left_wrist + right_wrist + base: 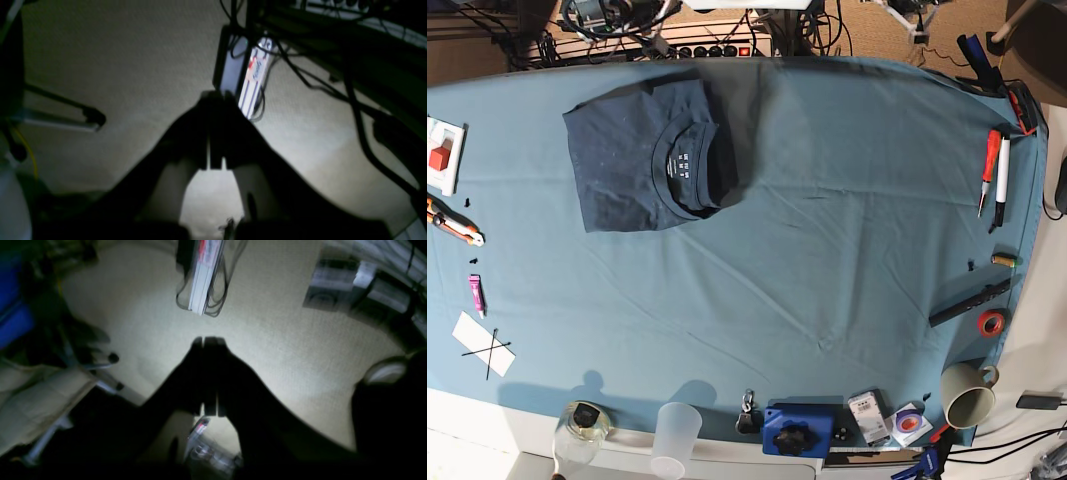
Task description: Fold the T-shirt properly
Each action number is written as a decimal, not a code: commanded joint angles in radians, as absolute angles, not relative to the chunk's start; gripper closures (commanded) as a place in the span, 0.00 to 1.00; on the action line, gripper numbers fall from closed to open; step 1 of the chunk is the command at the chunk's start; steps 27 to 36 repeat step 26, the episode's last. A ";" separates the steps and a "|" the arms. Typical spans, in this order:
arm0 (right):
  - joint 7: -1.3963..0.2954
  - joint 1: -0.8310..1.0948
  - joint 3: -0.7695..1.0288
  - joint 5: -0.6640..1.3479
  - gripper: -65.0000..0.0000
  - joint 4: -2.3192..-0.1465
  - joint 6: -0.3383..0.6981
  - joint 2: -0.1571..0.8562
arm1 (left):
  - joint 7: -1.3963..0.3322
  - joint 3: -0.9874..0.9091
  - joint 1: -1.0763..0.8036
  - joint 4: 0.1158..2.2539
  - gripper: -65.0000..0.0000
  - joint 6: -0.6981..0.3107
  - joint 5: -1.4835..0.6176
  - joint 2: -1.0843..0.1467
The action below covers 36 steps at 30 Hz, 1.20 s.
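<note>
The shirt (642, 155) lies folded, far left on the cloth (847, 200); soft, limp, best pinched at edges. Both grippers (213, 133) (210, 376) together, empty.

The T-shirt (647, 155) sits folded on the table cloth (827, 230), up in the far left part; way off to its right are a screwdriver and a pen; the mug (965, 394) is at the near right corner.

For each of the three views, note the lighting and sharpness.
Left wrist: dim, blurred, left gripper a black silhouette over bright floor. Right wrist: equally dark and soft, right gripper silhouetted. Base: evenly lit, sharp; T-shirt clear on the table cloth.
</note>
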<state>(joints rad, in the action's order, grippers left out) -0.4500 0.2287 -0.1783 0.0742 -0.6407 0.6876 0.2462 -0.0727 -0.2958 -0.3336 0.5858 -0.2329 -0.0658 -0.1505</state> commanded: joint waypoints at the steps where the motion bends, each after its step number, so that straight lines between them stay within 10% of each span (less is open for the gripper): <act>1: -0.404 0.225 -0.197 0.060 1.00 -0.623 0.675 0.258 | -0.022 -0.297 -0.331 0.552 1.00 -0.237 -0.053 -0.155; 11: -0.173 0.204 -0.241 -0.008 1.00 -0.546 0.379 0.258 | 0.177 -0.297 -0.297 0.416 1.00 -0.230 -0.033 -0.150; 36: -0.198 0.194 -0.241 -0.008 1.00 -0.548 0.369 0.258 | 0.177 -0.297 -0.299 0.443 1.00 -0.237 -0.037 -0.149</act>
